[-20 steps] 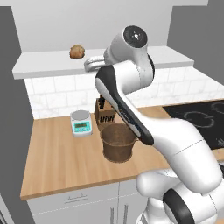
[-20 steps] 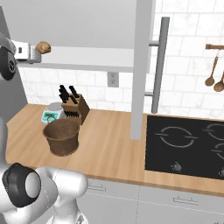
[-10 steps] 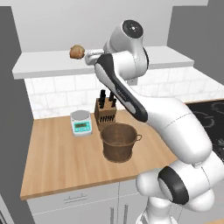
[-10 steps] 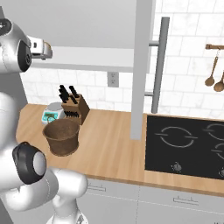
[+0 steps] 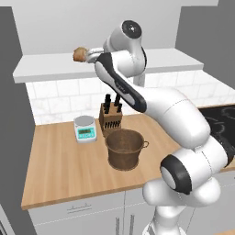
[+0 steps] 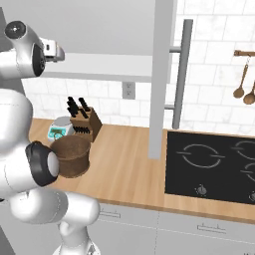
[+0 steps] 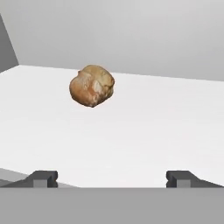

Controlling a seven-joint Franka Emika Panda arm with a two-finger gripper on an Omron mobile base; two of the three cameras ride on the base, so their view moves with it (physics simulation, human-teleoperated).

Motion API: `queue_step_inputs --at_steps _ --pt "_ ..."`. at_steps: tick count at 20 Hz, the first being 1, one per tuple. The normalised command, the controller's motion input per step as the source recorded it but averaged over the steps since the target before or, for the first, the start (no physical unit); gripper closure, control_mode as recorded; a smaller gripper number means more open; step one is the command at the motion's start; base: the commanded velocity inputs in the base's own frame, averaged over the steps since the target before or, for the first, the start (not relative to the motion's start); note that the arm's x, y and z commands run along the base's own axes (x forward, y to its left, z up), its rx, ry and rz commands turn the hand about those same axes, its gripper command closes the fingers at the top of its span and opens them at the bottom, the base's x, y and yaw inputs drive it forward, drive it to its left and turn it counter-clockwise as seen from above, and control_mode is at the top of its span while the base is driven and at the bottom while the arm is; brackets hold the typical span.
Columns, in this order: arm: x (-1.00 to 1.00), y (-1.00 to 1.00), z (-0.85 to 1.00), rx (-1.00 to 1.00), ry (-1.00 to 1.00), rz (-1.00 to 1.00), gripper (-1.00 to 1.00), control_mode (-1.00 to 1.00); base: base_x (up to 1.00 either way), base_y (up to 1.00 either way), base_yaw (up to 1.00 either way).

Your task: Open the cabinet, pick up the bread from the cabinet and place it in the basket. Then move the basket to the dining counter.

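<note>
A round brown bread (image 7: 92,85) lies on the white shelf of the open cabinet (image 5: 50,69). In the left base view the bread (image 5: 80,54) is just left of my gripper (image 5: 93,55). The gripper (image 7: 111,178) is open, its fingertips (image 7: 43,177) wide apart, with the roll a short way ahead and nothing between them. The cabinet's door (image 6: 164,74) stands open with its bar handle (image 6: 180,74) facing right. Below, the brown woven basket (image 5: 125,149) sits upright on the wooden worktop. The dining counter is out of view.
A knife block (image 5: 110,118) and a small kitchen scale (image 5: 85,128) stand behind the basket (image 6: 72,155) by the tiled wall. A black hob (image 6: 214,164) lies to the right, with wooden spoons (image 6: 244,84) hanging above it.
The jaws have spread wider. The arm's upper joints have swung up and the hand has edged a little closer to the bread on the shelf.
</note>
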Motion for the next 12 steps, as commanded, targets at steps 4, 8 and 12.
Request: queue_step_inputs --at_steps 4,8,12 --pt "0.39 0.26 0.0 0.01 -0.06 0.08 -1.0 -1.0 0.0 0.0 0.0" --pt "0.31 0.14 0.0 0.0 -0.03 0.01 -1.0 -1.0 0.0 0.0 0.0" --pt "0.23 0.14 0.0 0.0 0.0 0.0 -1.0 -1.0 0.0 0.0 0.0"
